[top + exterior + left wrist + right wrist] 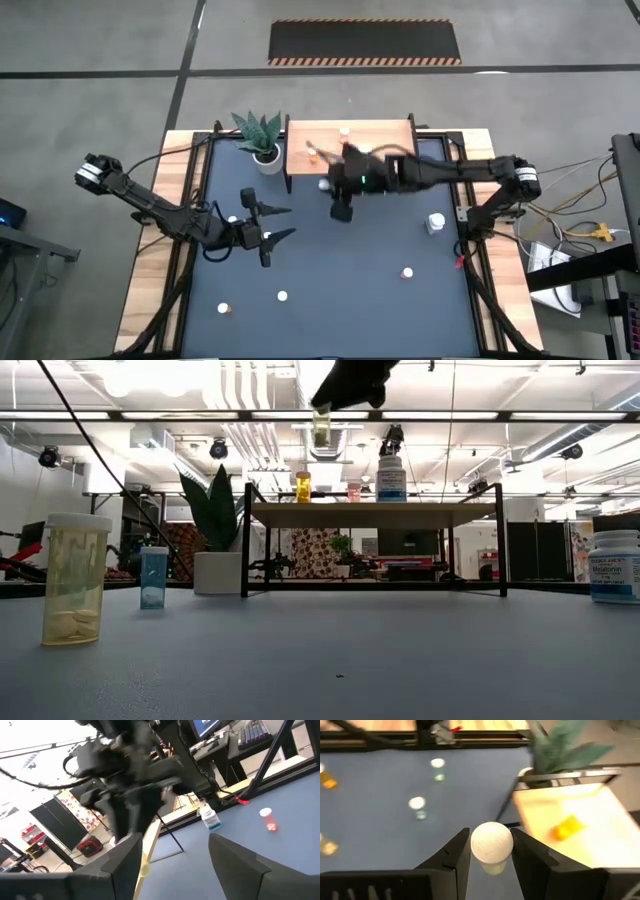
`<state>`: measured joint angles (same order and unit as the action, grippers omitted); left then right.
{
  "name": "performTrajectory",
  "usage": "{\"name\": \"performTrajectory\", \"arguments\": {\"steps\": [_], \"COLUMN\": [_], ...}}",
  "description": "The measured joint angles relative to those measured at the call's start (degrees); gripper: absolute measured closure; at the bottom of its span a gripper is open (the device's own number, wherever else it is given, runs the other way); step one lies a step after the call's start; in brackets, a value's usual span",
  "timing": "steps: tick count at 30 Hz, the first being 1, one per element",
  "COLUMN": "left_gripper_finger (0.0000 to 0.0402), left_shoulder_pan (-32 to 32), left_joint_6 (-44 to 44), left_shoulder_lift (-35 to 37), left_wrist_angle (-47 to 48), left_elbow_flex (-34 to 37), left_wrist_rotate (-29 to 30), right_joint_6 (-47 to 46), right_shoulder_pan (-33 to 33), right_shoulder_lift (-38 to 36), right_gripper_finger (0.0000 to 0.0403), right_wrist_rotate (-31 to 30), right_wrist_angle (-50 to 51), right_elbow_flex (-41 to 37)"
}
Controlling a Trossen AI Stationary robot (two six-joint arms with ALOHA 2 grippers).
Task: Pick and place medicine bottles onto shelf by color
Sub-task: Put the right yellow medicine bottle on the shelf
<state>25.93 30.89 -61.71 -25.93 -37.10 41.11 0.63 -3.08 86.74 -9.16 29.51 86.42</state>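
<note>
My right gripper [342, 208] hangs high over the table just in front of the shelf [350, 160], shut on a small bottle with a white cap [491, 842] and a pale yellow-green body [321, 428]. The light-wood shelf [375, 515] carries an orange bottle [303, 486], a pink one [353, 491] and a larger white one [391, 477], all standing on their bases. My left gripper [288, 222] waits open at the table's left middle, its fingers [120, 865] level and holding nothing. Other bottles stand scattered on the blue tabletop. My right gripper pinches the bottle at the sides of its white cap [476, 851] between its two fingers. The fingers slant down from the table's right side. The bottle stays upright, its body [494, 866] hanging below the fingers, lifted well clear of the table and above shelf height.
A potted plant [262, 135] stands left of the shelf. A larger white bottle [435, 222] stands at the right, small ones at the near side [407, 272] [282, 296] [225, 309] and by my left gripper [247, 195]. The low view shows a yellow vial [75, 580] and a blue one [153, 577].
</note>
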Motion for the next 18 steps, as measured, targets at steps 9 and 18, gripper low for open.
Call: {"name": "performTrajectory", "arguments": {"steps": [9,18], "left_gripper_finger": [0.019,0.019], "left_shoulder_pan": [-0.04,-0.04], "left_joint_6": [0.05,0.02], "left_shoulder_lift": [1.59,1.55], "left_wrist_angle": [-0.03,1.31], "left_elbow_flex": [0.09,0.17], "left_wrist_rotate": [0.17,0.17], "right_joint_6": [5.45,19.93], "right_shoulder_pan": [-15.21,-23.82], "right_shoulder_lift": [0.07,0.11], "right_gripper_finger": [0.0285,0.0285], "right_wrist_rotate": [19.36,36.45], "right_wrist_angle": [2.28,5.69], "right_elbow_flex": [0.65,0.4]}}
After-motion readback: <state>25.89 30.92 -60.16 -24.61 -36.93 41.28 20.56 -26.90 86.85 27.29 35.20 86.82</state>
